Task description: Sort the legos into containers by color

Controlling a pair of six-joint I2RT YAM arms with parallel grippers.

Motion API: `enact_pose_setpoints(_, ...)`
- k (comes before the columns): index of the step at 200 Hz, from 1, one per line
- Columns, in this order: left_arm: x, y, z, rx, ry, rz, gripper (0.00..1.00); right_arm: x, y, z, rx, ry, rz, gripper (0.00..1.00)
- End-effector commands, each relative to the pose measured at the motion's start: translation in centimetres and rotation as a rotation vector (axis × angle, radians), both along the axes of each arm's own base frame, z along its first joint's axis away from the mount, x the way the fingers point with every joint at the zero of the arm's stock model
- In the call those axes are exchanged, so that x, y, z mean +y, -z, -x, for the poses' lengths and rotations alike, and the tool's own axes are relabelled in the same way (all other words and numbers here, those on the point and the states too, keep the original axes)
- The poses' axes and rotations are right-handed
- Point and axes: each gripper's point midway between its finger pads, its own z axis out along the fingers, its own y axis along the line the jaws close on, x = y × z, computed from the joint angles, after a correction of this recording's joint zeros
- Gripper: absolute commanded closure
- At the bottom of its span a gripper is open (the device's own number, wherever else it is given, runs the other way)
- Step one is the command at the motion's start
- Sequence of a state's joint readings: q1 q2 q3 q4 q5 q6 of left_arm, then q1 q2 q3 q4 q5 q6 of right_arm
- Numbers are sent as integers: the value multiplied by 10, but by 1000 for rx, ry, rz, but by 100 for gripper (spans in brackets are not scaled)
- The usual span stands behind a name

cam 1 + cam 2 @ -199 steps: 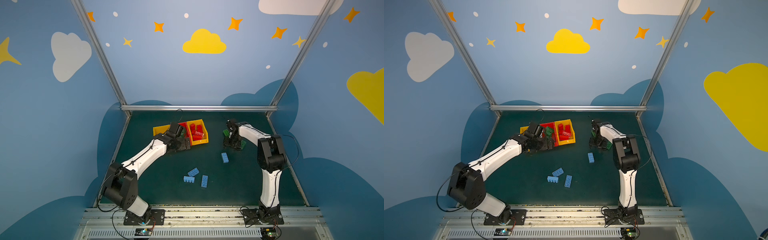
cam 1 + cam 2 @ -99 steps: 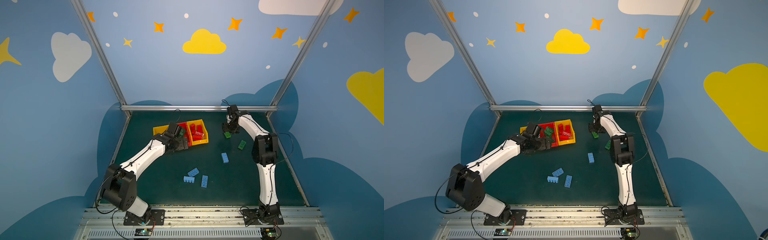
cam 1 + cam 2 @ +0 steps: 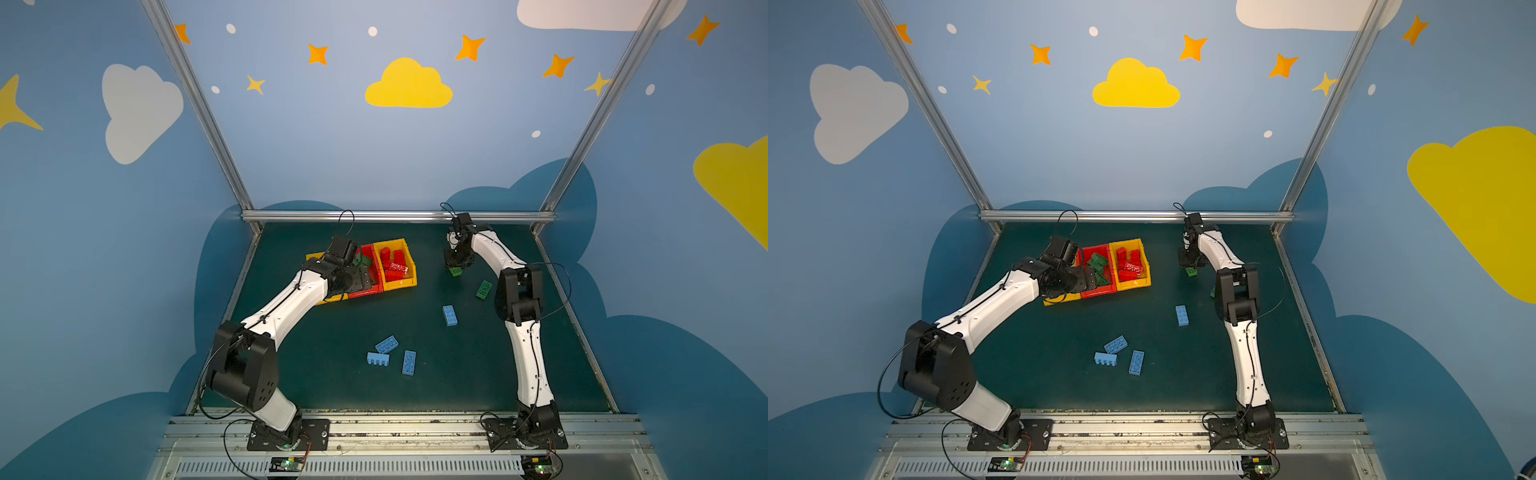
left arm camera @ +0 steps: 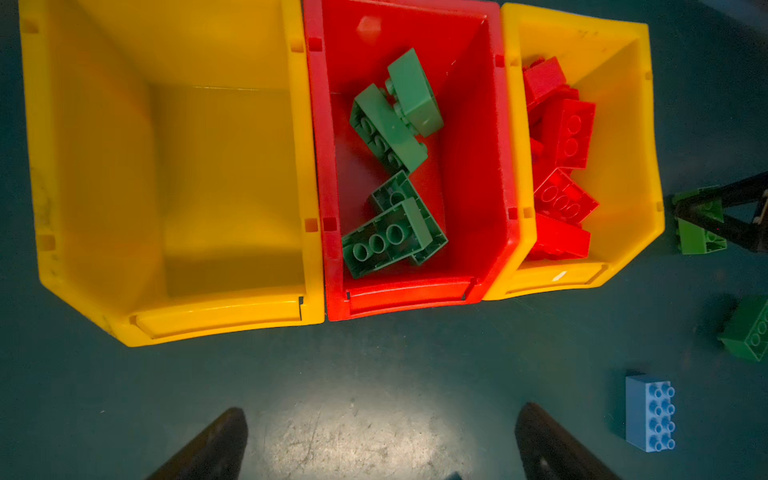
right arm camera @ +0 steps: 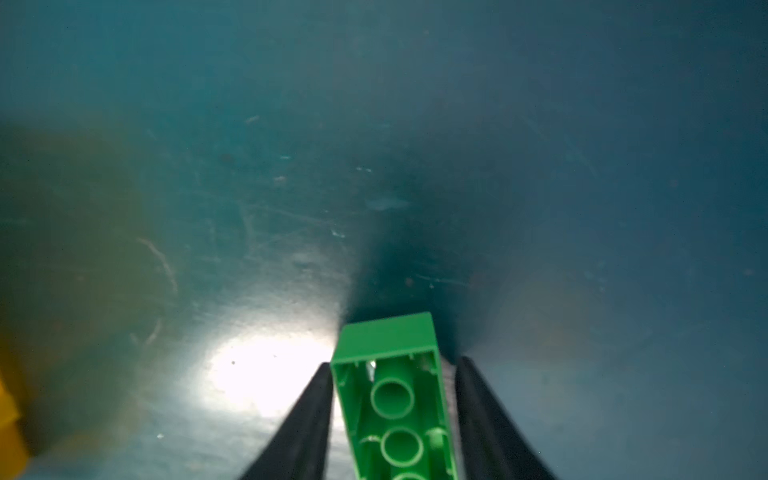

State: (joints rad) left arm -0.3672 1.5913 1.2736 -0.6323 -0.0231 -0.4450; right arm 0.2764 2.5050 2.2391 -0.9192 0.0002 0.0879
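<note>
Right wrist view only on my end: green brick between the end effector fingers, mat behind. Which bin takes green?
Observer: The red middle bin holds the green bricks.
Operator: Left arm in the way?
Observer: The left end effector hangs open and empty over the mat, just in front of that bin.
Operator: More green out?
Observer: One loose green brick lies on the mat near the gripped brick.
</note>
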Motion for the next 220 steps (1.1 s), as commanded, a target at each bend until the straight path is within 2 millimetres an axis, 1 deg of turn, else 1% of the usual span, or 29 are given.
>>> enact_pose_setpoints(1, 4, -2, -2, 7, 2, -7, 0, 3, 7, 15, 61, -8, 34, 66)
enact_pose_setpoints(8, 5, -2, -1, 10, 0, -6, 0, 3, 8, 18, 72, -2, 40, 66)
enact_pose_setpoints(16, 6, -3, 1, 10, -5, -5, 0, 4, 6, 22, 79, 5, 43, 72)
enact_pose_setpoints(30, 8, -5, 7, 7, -11, -1, 0, 7, 2, 27, 83, 13, 42, 75)
enact_pose_setpoints(42, 12, -5, 15, 6, -26, 5, 0, 11, -2, 32, 82, 22, 37, 79)
enact_pose_setpoints(57, 18, -11, 30, -2, -45, 19, 0, 18, -12, 39, 79, 22, 21, 80)
enact_pose_setpoints(74, 26, -18, 53, -13, -66, 34, 0, 32, -29, 49, 58, 2, -6, 80)
enact_pose_setpoints(91, 36, -19, 78, -18, -92, 52, 0, 43, -47, 58, 25, -24, -24, 81)
enact_pose_setpoints(110, 49, -27, 102, -63, -125, 66, 0, 56, -68, 70, 3, -40, -66, 82)
enact_pose_setpoints(121, 57, -33, 113, -95, -142, 66, 0, 63, -79, 77, -6, -45, -95, 82)
enact_pose_setpoints(142, 72, -39, 128, -151, -165, 50, 0, 85, -100, 90, -19, -59, -176, 82)
enact_pose_setpoints(159, 82, -36, 132, -155, -186, 46, 0, 114, -114, 100, -4, -77, -281, 82)
enact_pose_setpoints(174, 87, -28, 128, -142, -209, 63, 0, 142, -122, 106, 11, -95, -373, 81)
enact_pose_setpoints(185, 91, -25, 121, -131, -239, 84, 0, 162, -127, 109, 23, -109, -438, 81)
enact_pose_setpoints(195, 91, -24, 113, -120, -247, 115, 0, 182, -130, 111, 28, -126, -487, 80)
enact_pose_setpoints(209, 89, -23, 100, -134, -231, 138, 0, 209, -136, 108, -5, -174, -538, 80)
enact_pose_setpoints(220, 88, -22, 89, -142, -221, 146, 0, 229, -136, 106, -28, -208, -550, 80)
